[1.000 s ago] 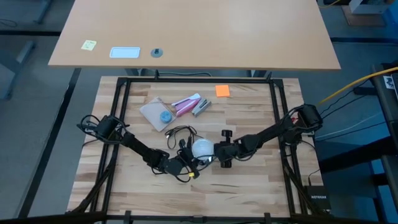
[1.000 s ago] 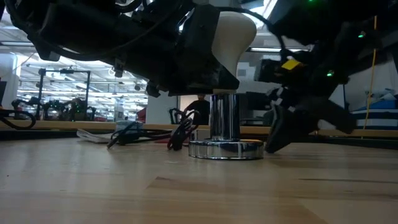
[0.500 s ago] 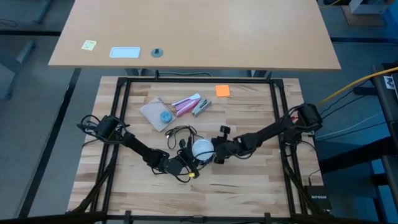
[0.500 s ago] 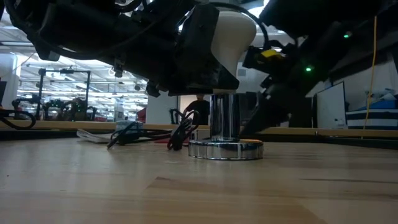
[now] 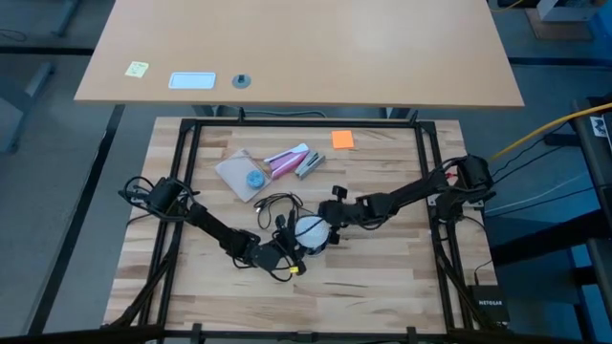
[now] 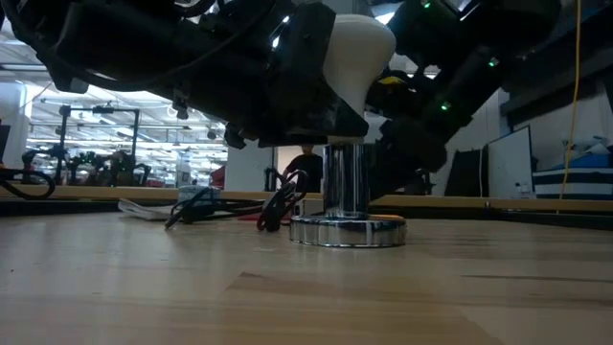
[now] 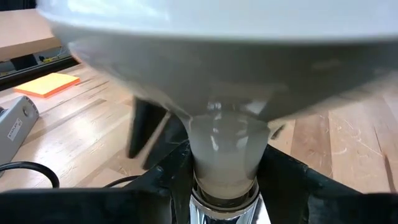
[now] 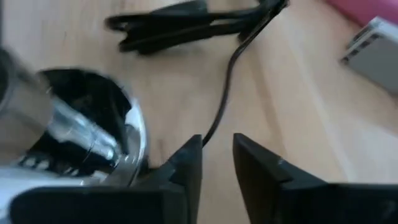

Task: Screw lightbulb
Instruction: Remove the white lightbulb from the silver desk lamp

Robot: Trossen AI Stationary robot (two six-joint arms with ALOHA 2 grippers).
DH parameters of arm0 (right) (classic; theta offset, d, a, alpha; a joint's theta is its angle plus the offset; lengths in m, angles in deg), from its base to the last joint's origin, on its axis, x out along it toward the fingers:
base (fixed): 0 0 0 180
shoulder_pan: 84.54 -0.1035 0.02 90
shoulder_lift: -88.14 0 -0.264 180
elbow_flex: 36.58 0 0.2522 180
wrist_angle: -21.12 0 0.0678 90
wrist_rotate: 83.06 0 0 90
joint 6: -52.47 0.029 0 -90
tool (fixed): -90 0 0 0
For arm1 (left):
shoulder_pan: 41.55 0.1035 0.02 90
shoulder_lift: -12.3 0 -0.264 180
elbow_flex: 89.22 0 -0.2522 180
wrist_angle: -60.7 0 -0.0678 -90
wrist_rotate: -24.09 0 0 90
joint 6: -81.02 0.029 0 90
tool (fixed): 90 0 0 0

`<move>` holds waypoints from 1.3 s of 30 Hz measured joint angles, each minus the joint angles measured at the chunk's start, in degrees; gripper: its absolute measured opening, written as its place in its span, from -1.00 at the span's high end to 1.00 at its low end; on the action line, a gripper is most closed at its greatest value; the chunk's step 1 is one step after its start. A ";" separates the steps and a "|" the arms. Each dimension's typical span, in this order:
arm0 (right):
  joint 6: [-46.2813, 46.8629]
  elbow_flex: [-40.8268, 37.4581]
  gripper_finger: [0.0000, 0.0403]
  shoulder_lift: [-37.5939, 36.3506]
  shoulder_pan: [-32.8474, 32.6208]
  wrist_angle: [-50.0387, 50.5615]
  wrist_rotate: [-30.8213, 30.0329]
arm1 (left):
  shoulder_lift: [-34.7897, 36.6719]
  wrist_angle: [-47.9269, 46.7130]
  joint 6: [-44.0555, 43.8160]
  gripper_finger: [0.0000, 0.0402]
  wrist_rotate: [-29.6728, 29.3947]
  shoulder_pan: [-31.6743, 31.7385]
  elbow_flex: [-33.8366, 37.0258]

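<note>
Frosted-white lightbulb (image 5: 309, 230) seated in its chrome socket (image 6: 347, 192) mid-worktop, my left gripper (image 5: 287, 247) clenched on its neck; my right gripper (image 5: 334, 216) is opening beside the socket base, jaws slightly parted.

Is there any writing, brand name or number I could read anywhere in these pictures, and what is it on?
"NETGEAR": on the black box at the table's right front corner, small and only just legible in the high view.
Yellow sticky note on the far desk: marks too small to read.
White card beside it: no legible text.
Pink-and-white tube and lightbulb: no readable print.
</note>
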 joint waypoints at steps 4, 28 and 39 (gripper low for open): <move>0.52 0.02 0.35 -0.06 1.23 -1.51 2.59 | -0.02 0.03 -0.03 0.30 0.15 -0.32 0.00; -2.73 0.33 0.75 7.56 2.07 -7.10 9.14 | -0.13 1.56 2.81 0.30 0.87 -0.46 0.04; -4.72 0.37 0.95 7.58 2.14 -3.26 12.23 | -0.11 1.26 2.82 0.30 0.59 -0.42 0.02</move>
